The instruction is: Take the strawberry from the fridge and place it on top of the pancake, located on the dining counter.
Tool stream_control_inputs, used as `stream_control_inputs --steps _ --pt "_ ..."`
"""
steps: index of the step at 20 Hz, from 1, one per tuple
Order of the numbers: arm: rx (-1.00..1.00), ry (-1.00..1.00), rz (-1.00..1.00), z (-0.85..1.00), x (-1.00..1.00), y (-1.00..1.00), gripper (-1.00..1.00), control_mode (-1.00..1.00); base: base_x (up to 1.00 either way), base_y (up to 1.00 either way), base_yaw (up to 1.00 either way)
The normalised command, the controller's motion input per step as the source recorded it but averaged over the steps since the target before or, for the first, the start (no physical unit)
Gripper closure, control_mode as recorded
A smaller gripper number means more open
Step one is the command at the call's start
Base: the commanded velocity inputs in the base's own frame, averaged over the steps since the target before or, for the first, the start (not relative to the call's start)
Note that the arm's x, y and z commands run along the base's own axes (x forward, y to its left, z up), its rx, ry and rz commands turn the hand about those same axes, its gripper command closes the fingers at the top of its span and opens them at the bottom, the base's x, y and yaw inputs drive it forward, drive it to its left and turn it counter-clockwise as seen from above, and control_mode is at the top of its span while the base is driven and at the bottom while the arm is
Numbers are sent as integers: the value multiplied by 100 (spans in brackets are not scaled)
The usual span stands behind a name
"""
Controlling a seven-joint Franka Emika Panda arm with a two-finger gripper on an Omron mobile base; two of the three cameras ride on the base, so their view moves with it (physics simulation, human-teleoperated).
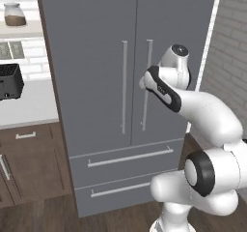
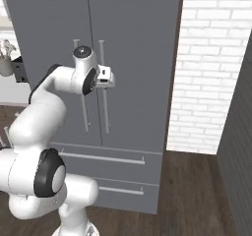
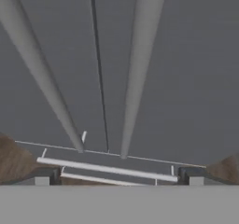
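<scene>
From the left base view I have the fridge (image 1: 111, 81) squarely ahead with both upper doors shut, so I judge I am at the very first step: getting a door open before I can reach the strawberry, which must be inside, out of sight behind those doors. I count two long vertical handles, the left handle (image 1: 124, 86) and the right handle (image 1: 146, 88), and two drawers below, each with one horizontal bar. My arm's wrist sits just in front of the right handle. To the left, one dark toaster (image 1: 9, 81) rests on the wall counter (image 1: 29, 108) and one jar (image 1: 14, 14) stands on a shelf above. From the right base view the end effector (image 2: 109, 77) is near the right handle (image 2: 104, 87), at about upper-handle height. In the hand view the two handles run away from me toward the drawers, and the two fingertips (image 3: 46, 176) stand spread wide apart, holding nothing. Next I would need to centre one handle between the fingers, close on it, then pull along the door's arc.
</scene>
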Motion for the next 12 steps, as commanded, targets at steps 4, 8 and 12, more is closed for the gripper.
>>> stream_control_inputs --steps 4,8,12 --pt "1 0 -3 1 64 -3 -100 -100 0 0 0" --pt "0 -5 -15 -1 42 0 -100 -100 0 0 0" --pt "0 -13 -23 -9 33 0 -100 -100 0 0 0"
